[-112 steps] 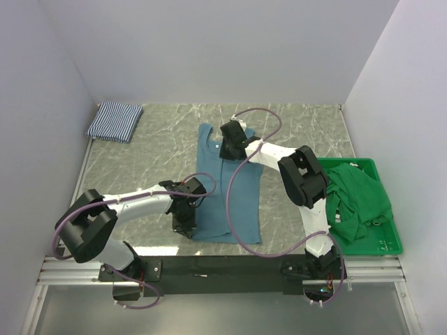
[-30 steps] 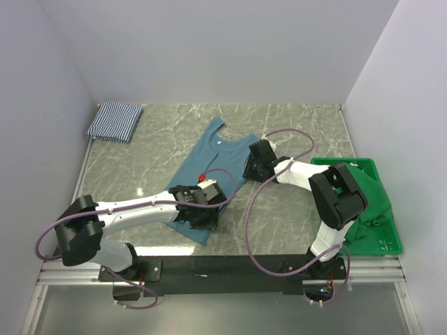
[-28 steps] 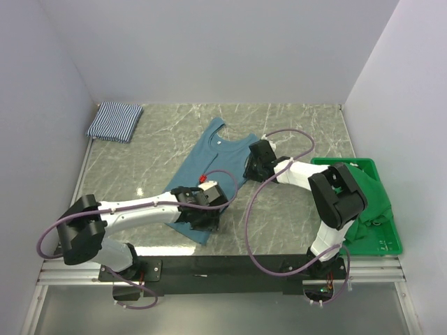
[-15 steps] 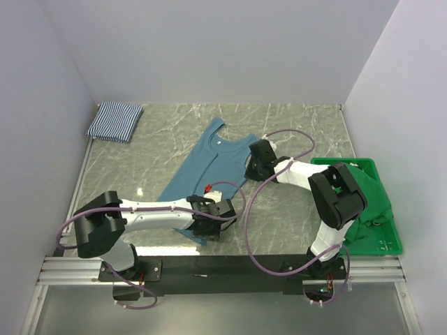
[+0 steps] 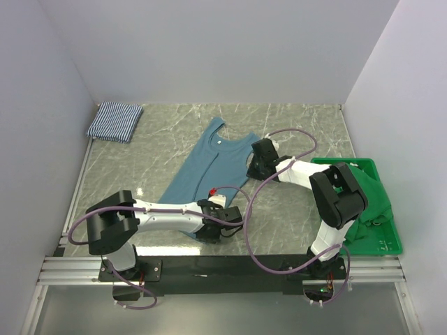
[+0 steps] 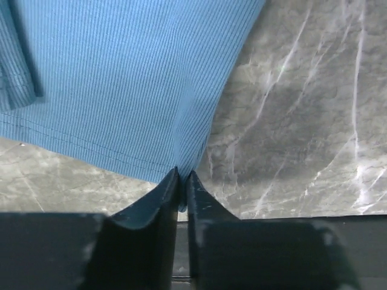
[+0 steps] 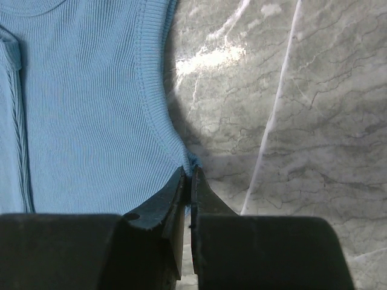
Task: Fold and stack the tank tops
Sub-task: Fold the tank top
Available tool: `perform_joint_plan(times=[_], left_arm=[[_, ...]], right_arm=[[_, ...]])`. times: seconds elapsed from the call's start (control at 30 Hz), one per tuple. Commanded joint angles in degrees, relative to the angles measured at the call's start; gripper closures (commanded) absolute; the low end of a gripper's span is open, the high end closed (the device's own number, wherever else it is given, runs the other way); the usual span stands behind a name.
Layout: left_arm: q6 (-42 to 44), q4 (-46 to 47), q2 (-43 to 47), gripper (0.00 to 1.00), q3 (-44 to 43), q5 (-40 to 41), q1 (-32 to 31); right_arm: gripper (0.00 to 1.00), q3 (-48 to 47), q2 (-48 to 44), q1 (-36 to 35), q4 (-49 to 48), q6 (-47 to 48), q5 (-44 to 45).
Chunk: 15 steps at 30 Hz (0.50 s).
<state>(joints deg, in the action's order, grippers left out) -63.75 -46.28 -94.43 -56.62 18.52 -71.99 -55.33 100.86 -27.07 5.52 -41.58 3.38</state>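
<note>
The teal-blue tank top point(image 5: 209, 167) lies slantwise mid-table, neck toward the back. My left gripper point(image 5: 223, 222) is shut on its bottom hem corner; in the left wrist view point(image 6: 182, 175) the cloth point(image 6: 121, 78) is pinched between the jaws. My right gripper point(image 5: 257, 164) is shut on the armhole edge at the top's right side; in the right wrist view point(image 7: 188, 172) the ribbed trim point(image 7: 151, 90) runs into the jaws. The striped tank top point(image 5: 115, 120) lies folded at the back left corner.
A green crate point(image 5: 380, 237) at the right edge holds crumpled green cloth point(image 5: 360, 199). White walls close in the grey marble table point(image 5: 300, 125) on three sides. Purple cables loop over both arms.
The left gripper has dragged the hem corner slightly to the right. The top went from straight to slanted. The right gripper has held its place over the last second.
</note>
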Motion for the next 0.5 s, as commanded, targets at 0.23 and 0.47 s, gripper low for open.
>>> perform_joint_plan(times=[0.23,0.47], left_arm=[[2.13,1.10,1.35,0.99,-4.38,2.13,-2.37],[2.40,4.88,9.60,0.99,-0.16,-0.85,2.37]], right_arm=[[1.00,-3.29,-2.51,0.88,3.09,1.59,3.39],[1.00,-10.83,-1.02,0.79,6.43,2.30,1.37]])
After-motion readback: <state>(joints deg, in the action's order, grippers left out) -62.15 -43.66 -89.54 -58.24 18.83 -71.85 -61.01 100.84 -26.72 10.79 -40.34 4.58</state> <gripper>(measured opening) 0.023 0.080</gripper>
